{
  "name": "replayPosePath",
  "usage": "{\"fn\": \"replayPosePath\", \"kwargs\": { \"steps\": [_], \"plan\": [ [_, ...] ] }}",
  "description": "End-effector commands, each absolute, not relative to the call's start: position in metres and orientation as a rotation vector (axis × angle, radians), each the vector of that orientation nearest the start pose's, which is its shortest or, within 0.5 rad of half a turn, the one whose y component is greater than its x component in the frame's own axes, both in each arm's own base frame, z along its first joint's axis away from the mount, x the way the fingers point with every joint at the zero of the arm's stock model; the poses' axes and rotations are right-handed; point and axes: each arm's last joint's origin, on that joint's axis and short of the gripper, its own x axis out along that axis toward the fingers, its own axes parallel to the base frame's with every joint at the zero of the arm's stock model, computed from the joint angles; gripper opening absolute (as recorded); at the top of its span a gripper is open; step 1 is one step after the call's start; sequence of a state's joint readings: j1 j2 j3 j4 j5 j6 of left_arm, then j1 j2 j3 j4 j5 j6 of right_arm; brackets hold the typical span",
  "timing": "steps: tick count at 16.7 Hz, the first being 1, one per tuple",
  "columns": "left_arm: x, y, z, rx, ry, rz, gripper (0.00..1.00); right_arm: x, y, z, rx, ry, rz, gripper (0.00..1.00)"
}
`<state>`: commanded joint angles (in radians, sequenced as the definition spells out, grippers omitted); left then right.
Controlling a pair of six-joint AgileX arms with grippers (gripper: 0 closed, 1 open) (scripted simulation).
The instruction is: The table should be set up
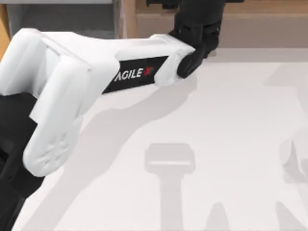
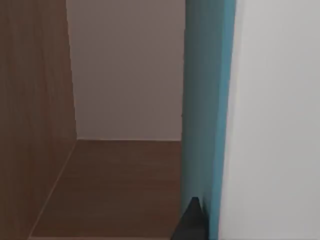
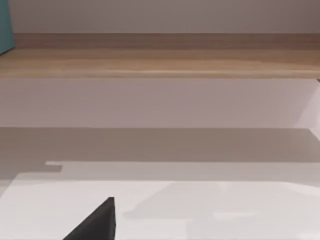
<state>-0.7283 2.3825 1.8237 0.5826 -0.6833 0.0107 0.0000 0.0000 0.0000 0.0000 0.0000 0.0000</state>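
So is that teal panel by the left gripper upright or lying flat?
Upright, it seems: in the left wrist view the teal panel stands on edge beside the wooden shelf compartment, at the left gripper.

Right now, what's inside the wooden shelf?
The left gripper reaches into the wooden shelf, beside a teal panel. The arm covers whatever lies beneath it.

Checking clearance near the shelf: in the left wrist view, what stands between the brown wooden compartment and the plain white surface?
A flat teal panel stands upright between the wooden compartment and the white surface; a dark fingertip sits at its foot.
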Motion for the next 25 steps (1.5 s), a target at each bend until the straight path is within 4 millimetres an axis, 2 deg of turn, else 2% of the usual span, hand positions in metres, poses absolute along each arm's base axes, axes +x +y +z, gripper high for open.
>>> {"fn": "replayPosePath", "kwargs": {
  "steps": [2, 3, 12, 19, 25],
  "plan": [
    [0.427, -0.345, 0.204, -0.013, -0.011, -0.017, 0.02, 0.106, -0.001, 0.160, 0.000, 0.000, 0.000, 1.00],
    [0.427, -0.345, 0.204, -0.013, -0.011, -0.017, 0.00, 0.106, -0.001, 0.160, 0.000, 0.000, 0.000, 1.00],
    [0.424, -0.347, 0.206, -0.013, -0.013, -0.021, 0.00, 0.106, -0.001, 0.160, 0.000, 0.000, 0.000, 1.00],
    [0.387, -0.345, 0.219, -0.011, -0.010, -0.021, 0.00, 0.106, -0.001, 0.160, 0.000, 0.000, 0.000, 1.00],
    [0.386, -0.345, 0.221, -0.009, -0.012, -0.024, 0.00, 0.106, -0.001, 0.160, 0.000, 0.000, 0.000, 1.00]
  ]
}}
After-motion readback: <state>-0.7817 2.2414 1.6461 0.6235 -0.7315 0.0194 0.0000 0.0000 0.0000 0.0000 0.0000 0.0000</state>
